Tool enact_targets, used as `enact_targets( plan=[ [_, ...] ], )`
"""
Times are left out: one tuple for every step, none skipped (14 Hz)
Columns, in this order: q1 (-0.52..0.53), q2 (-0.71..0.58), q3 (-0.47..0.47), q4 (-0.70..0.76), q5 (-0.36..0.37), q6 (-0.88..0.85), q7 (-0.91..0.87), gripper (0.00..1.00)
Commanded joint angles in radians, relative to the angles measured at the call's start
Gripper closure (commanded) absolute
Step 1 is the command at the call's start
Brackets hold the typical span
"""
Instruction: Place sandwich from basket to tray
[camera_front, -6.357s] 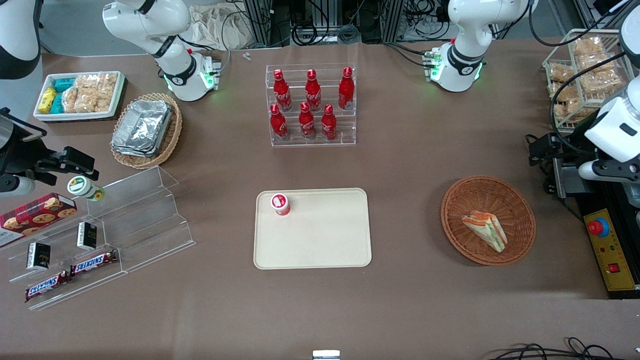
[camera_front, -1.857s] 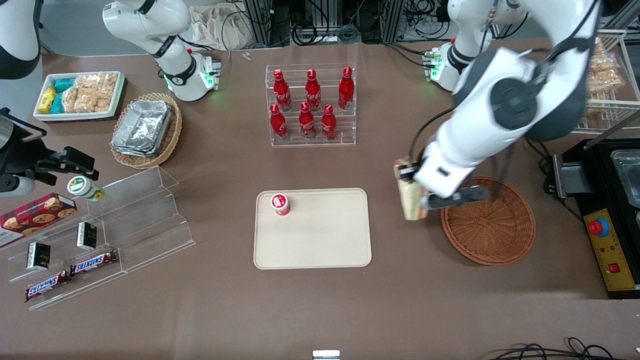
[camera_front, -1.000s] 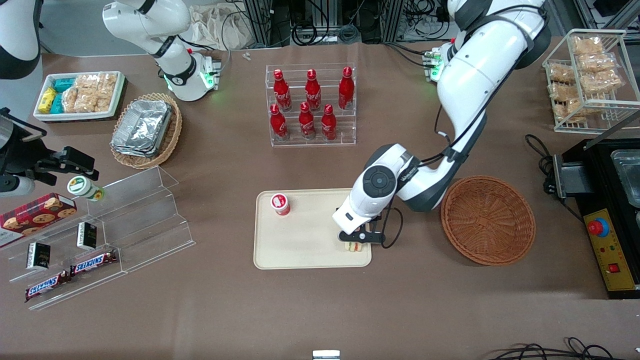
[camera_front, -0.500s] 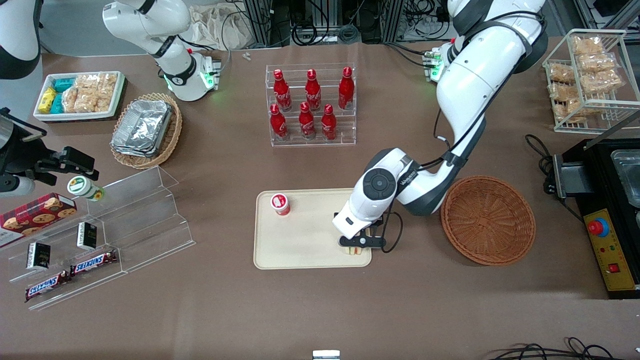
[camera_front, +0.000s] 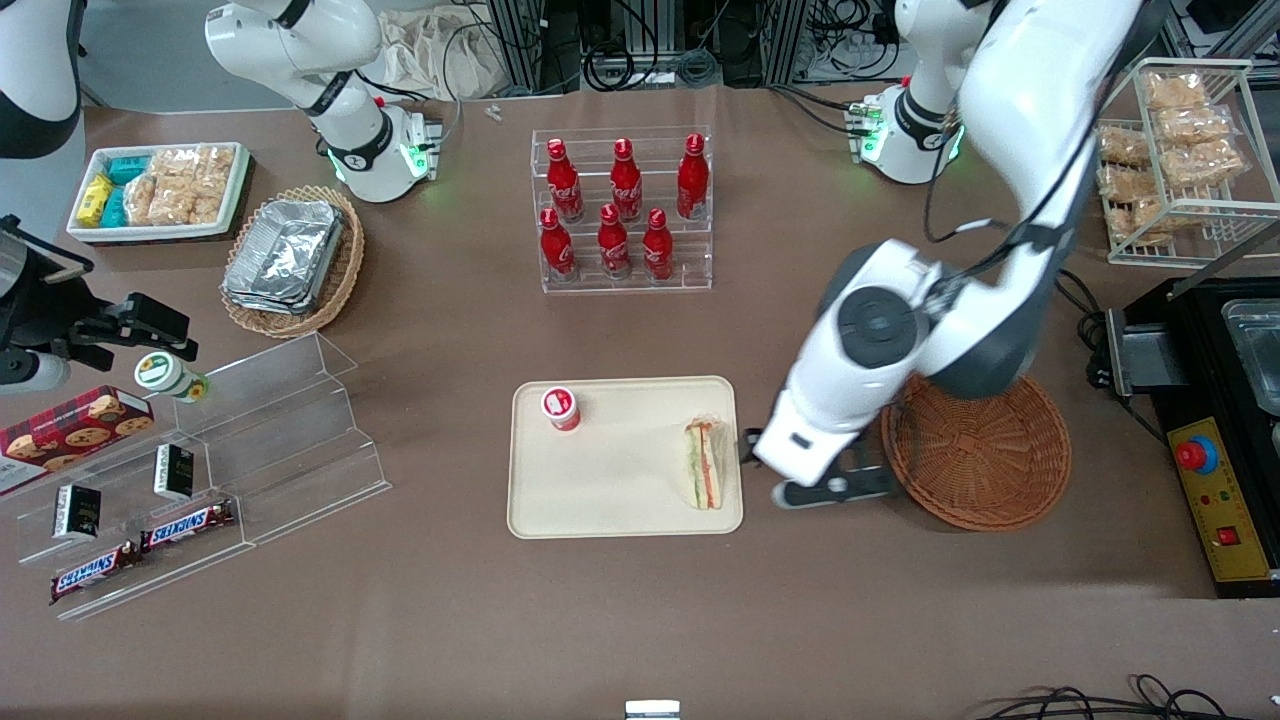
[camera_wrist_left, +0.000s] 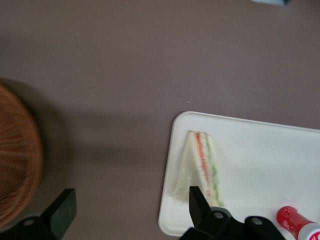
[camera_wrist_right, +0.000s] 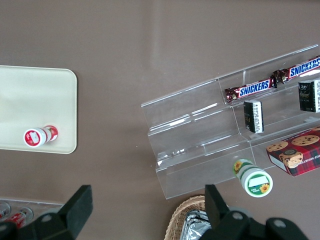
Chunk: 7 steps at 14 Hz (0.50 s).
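Front view: sandwich (camera_front: 704, 463) laid on tray (camera_front: 610, 500), long axis toward camera, apex pointed toward it; gripper (camera_front: 812, 482) opened, held between tray and basket (camera_front: 990, 470).

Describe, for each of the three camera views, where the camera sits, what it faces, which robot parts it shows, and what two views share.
Front view: high, looking down the table at both arm bases; the left arm's gripper hangs between tray and basket.
Left wrist view: on the working arm, facing down; open gripper above the table, sandwich on the tray.
Right wrist view: on the parked arm, facing down; its own fingers, tray, clear shelf.
Shared: all three show the tray and red-capped bottle.
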<state>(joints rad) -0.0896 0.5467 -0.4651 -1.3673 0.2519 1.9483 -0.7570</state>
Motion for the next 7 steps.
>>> enact_targets(
  plan=[
    [0.114, -0.176, -0.004, -0.186, -0.043, -0.005, 0.015, 0.00],
    [0.144, -0.232, -0.004, -0.237, -0.058, -0.006, 0.016, 0.00],
    [0.180, -0.278, -0.004, -0.269, -0.087, -0.009, 0.022, 0.00],
    [0.223, -0.312, -0.004, -0.280, -0.115, -0.026, 0.077, 0.00],
    [0.247, -0.345, -0.001, -0.292, -0.137, -0.093, 0.170, 0.00],
    [0.284, -0.372, -0.001, -0.297, -0.152, -0.160, 0.252, 0.00],
    [0.313, -0.404, 0.003, -0.297, -0.170, -0.193, 0.319, 0.00]
  ],
)
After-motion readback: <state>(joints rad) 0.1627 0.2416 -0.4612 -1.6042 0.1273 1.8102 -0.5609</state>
